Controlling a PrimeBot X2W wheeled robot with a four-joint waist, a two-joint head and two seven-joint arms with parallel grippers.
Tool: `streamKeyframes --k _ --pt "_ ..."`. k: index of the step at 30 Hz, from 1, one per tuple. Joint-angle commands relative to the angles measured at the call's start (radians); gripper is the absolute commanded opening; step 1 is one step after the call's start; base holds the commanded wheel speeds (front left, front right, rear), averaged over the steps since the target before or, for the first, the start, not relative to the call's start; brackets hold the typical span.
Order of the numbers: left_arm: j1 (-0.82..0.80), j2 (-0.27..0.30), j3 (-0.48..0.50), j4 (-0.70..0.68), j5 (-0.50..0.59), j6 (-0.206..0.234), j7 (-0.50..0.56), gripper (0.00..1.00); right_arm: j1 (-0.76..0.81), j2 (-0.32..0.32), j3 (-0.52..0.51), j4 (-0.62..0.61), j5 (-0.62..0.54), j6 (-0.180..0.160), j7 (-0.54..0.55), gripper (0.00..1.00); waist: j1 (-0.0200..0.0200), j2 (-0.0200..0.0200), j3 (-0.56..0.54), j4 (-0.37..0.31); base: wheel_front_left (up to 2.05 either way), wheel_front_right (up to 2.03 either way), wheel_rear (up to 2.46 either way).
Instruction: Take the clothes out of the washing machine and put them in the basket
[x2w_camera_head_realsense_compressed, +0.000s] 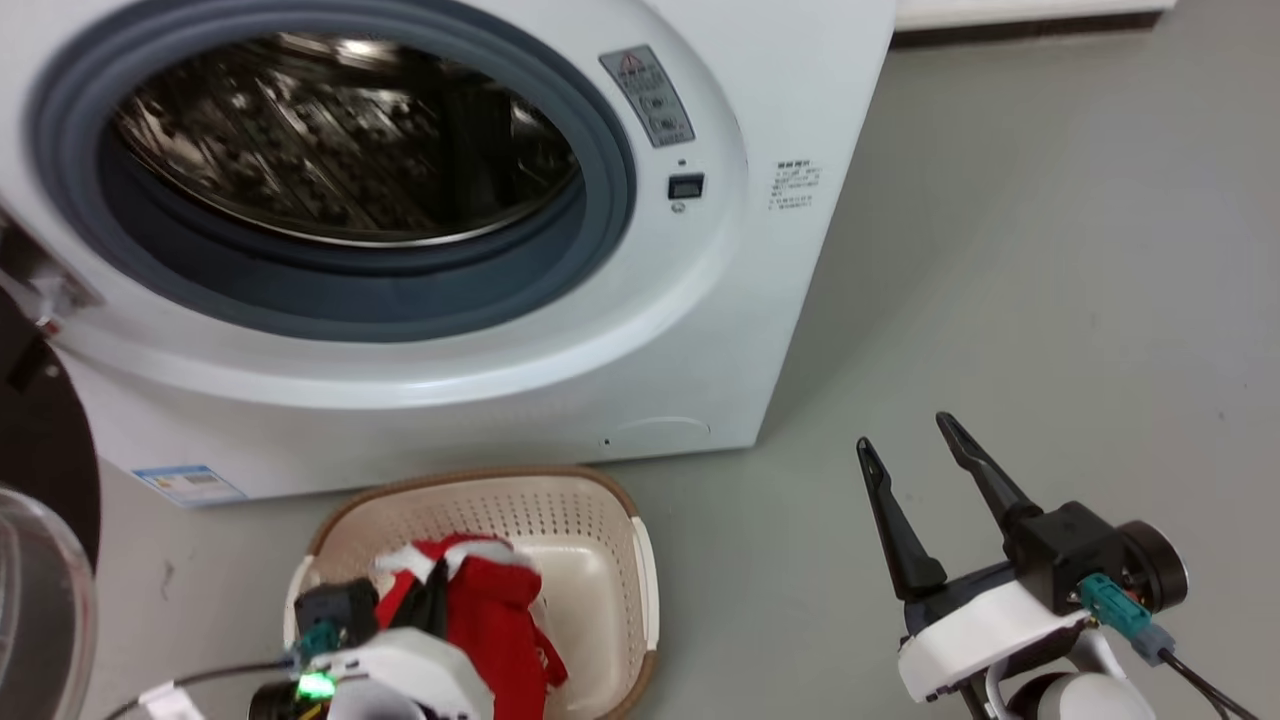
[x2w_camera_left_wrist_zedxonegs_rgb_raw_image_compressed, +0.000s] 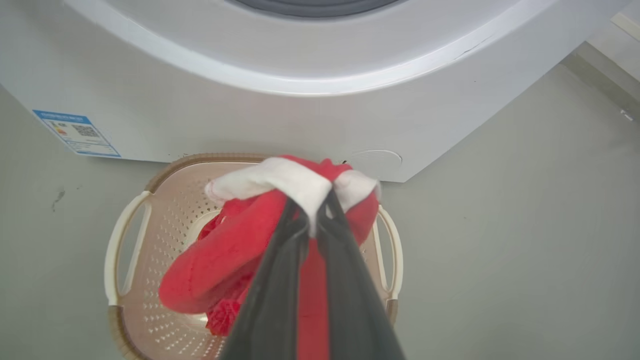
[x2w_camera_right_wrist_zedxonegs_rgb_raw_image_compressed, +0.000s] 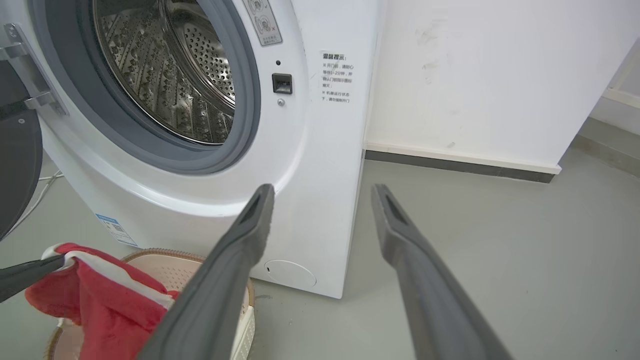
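Red clothes (x2w_camera_left_wrist_zedxonegs_rgb_raw_image_compressed: 225, 260) clamped in the left gripper (x2w_camera_left_wrist_zedxonegs_rgb_raw_image_compressed: 312, 210) over the basket (x2w_camera_left_wrist_zedxonegs_rgb_raw_image_compressed: 200, 159)
The washing machine (x2w_camera_head_realsense_compressed: 700, 330) drum (x2w_camera_head_realsense_compressed: 340, 140) looks empty, so only the drop seems left; right gripper (x2w_camera_head_realsense_compressed: 905, 432) spread, holding nothing

On floor (x2w_camera_head_realsense_compressed: 1050, 300), basket (x2w_camera_head_realsense_compressed: 620, 540) sits right in front of washing machine (x2w_camera_head_realsense_compressed: 700, 330). Over basket: clothes (x2w_camera_head_realsense_compressed: 495, 610), pinched in left gripper (x2w_camera_left_wrist_zedxonegs_rgb_raw_image_compressed: 312, 200). To basket's right, right gripper (x2w_camera_head_realsense_compressed: 915, 440) over floor.

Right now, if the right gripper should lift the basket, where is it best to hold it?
By a white side handle, probably from above: each is an open loop standing off the basket wall, letting a finger slip through. The clothes hang over the middle from the left gripper.
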Motion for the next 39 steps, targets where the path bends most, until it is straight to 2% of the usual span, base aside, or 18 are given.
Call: streamKeyframes --k 1,12,18,26,33,34,35,36,39 --pt "-0.068 0.006 -0.001 0.045 -0.003 -0.010 -0.011 0.00 -0.026 0.000 -0.001 -0.008 0.006 -0.001 -0.011 1.00 0.0000 0.0000 0.074 -0.026 0.00 0.00 0.00" --pt "-0.391 0.044 0.016 0.341 -0.016 -0.014 -0.022 0.00 -0.114 0.001 0.007 -0.012 0.039 -0.001 -0.060 1.00 0.0000 0.0000 0.318 -0.088 0.00 0.00 0.00" --pt "-0.492 0.066 0.009 0.473 -0.006 -0.007 -0.023 0.00 -0.152 0.001 0.025 0.007 0.059 -0.001 -0.090 1.00 0.0000 0.0000 0.406 -0.129 0.00 0.00 0.00" --pt "-0.555 0.092 -0.007 0.595 0.003 -0.002 -0.028 0.00 -0.194 0.001 0.041 0.031 0.084 -0.001 -0.128 1.00 0.0000 0.0000 0.502 -0.166 0.00 0.00 0.00" --pt "-0.533 0.087 -0.002 0.642 -0.017 0.002 -0.018 0.00 -0.217 0.001 0.048 0.053 0.092 -0.001 -0.142 1.00 0.0000 0.0000 0.513 -0.167 0.00 0.00 0.00" --pt "-0.527 0.087 -0.004 0.644 -0.017 0.001 -0.019 0.29 -0.219 0.001 0.048 0.057 0.092 -0.001 -0.144 1.00 0.0000 0.0000 0.506 -0.164 0.00 0.00 0.00" --pt "-0.522 0.089 -0.011 0.645 -0.011 -0.002 -0.022 0.96 -0.219 0.001 0.046 0.064 0.090 -0.001 -0.146 1.00 0.0000 0.0000 0.495 -0.162 0.00 0.00 0.00" --pt "-0.520 0.091 -0.016 0.645 -0.007 -0.004 -0.025 1.00 -0.217 0.001 0.045 0.071 0.087 -0.001 -0.147 1.00 0.0000 0.0000 0.483 -0.159 0.00 0.00 0.00" --pt "-0.495 0.085 -0.033 0.631 0.006 -0.014 -0.031 1.00 -0.207 0.000 0.039 0.095 0.076 -0.001 -0.149 1.00 0.0000 0.0000 0.416 -0.146 0.00 0.00 0.00"
